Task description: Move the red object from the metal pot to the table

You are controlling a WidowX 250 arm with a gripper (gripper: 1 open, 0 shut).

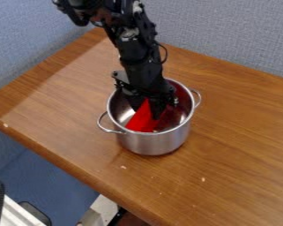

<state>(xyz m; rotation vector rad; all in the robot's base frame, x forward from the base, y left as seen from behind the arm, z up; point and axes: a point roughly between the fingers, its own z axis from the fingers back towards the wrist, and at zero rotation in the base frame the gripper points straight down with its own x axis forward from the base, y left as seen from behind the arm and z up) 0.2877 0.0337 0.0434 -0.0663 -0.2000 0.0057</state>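
Camera: claw (155, 104) down inside metal pot (153, 137)

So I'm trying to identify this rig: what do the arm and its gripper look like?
The arm is black all over, built of chunky, blocky segments joined in a chain, with dark cabling bunched near its upper end. The gripper is black too, with two slim fingers reaching down into the metal pot. No markings or labels are legible at this size.
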